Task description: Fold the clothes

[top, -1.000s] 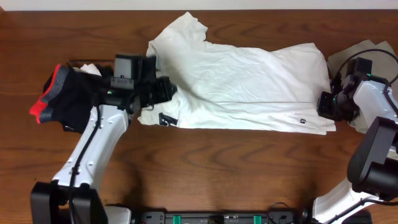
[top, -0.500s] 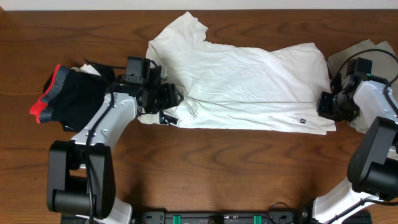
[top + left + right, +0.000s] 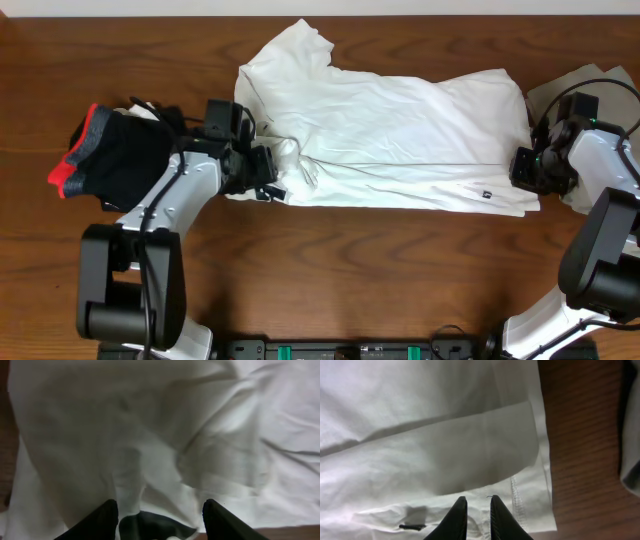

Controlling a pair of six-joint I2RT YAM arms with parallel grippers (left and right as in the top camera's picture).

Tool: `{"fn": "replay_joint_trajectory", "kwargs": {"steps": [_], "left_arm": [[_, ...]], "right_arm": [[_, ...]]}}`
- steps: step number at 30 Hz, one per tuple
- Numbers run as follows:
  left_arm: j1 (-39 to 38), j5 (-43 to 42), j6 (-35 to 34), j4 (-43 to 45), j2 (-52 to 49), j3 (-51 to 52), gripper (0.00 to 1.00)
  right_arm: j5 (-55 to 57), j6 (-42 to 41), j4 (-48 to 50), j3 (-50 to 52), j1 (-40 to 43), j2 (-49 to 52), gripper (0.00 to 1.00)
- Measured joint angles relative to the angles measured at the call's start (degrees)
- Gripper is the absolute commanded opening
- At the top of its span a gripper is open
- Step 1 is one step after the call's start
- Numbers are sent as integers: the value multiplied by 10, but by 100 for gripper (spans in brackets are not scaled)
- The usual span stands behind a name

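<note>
Left arm has swung its elbow away from the table's near edge since a second ago, and the left gripper [image 3: 266, 172] has gone from clamped to spread. Right arm hasn't budged.

Far left: a black-and-red garment [image 3: 108, 160] is bunched on the wooden table [image 3: 350, 270], not part of this step.

Just right of it, the left gripper sits at the left edge of the white T-shirt [image 3: 400, 130]. In the wrist view its fingers [image 3: 107, 517] stand well apart with cloth lying under them and nothing pinched. A small pushed-up ridge of fabric [image 3: 288, 150] sits right beside it.

The T-shirt lies spread across the table's middle, one sleeve poking toward the far edge, lower hem nearest the camera, small logo patch [image 3: 486, 195] near that hem on the right.

Right gripper [image 3: 522, 168] is at the shirt's right edge, jaws nearly together but holding nothing (the cloth lies flat under them in the wrist view). A grey cloth [image 3: 600, 80] lies beyond it.

Step looks like regrasping the left edge. To do it well, the left fingers should drop astride that ridge and catch both layers near the corner. The right should grip the hem and hold tension so the fold line runs straight.
</note>
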State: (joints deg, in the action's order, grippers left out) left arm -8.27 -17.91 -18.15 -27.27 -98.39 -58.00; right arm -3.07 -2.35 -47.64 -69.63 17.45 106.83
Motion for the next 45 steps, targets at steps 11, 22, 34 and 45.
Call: {"fn": "replay_joint_trajectory", "kwargs": {"steps": [11,22,34,45], "left_arm": [[-1,3,2,44,-51,7,57],[-1,3,6,-165,-63,-19,57],[0,3,17,-306,-86,8,56],[-1,37,39,-281,48,-74,83]], "right_arm": [[-3,17,116,76,0,-7,42],[38,-24,-54,98,2,-21,25],[52,-78,-104,110,55,-18,20],[21,-70,-115,90,58,-128,31]]}}
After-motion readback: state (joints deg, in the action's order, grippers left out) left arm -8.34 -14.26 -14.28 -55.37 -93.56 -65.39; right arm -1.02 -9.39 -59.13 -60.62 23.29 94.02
